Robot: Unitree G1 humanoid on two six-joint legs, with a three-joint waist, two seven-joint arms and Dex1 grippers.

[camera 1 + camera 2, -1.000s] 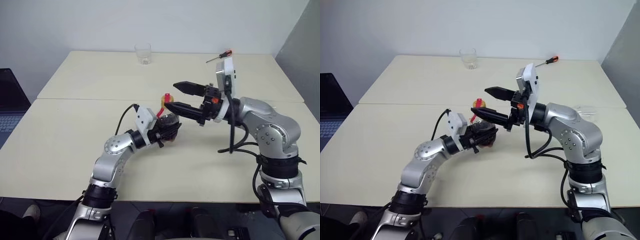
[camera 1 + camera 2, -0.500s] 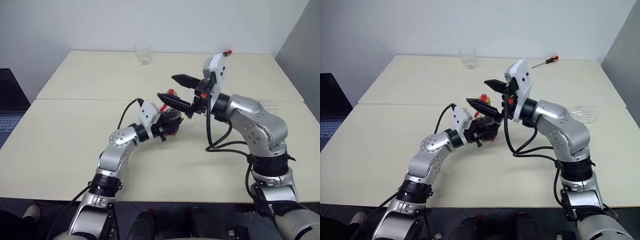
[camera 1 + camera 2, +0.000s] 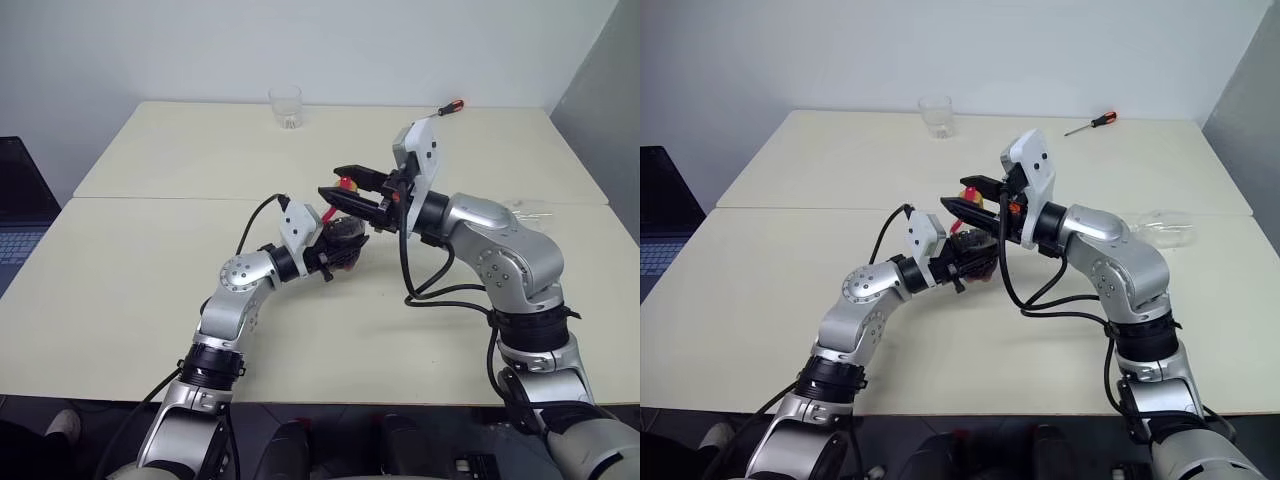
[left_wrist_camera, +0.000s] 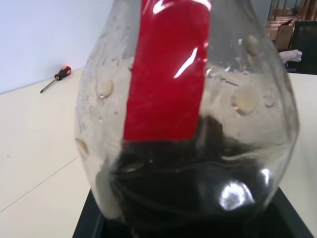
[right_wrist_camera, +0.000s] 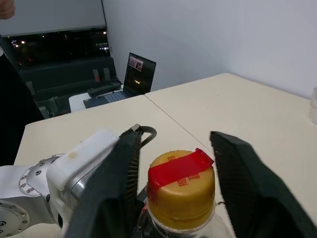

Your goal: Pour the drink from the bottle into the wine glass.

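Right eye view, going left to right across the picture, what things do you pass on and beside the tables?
laptop → tumbler → bottle held in the left end effector → screwdriver → wine glass lying on its side

The left gripper point(image 3: 338, 250) holds the bottle point(image 3: 343, 232) above mid-table point(image 3: 120, 290). The right gripper point(image 3: 345, 192) brackets its cap. A tumbler point(image 3: 286, 107) and screwdriver point(image 3: 440, 109) lie along the far edge.

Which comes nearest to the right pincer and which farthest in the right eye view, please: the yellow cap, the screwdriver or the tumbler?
1. Yellow cap, between the right pincer's fingers.
2. Tumbler, at the table's far edge, to the left.
3. Screwdriver, far edge, to the right; clearly the farthest.
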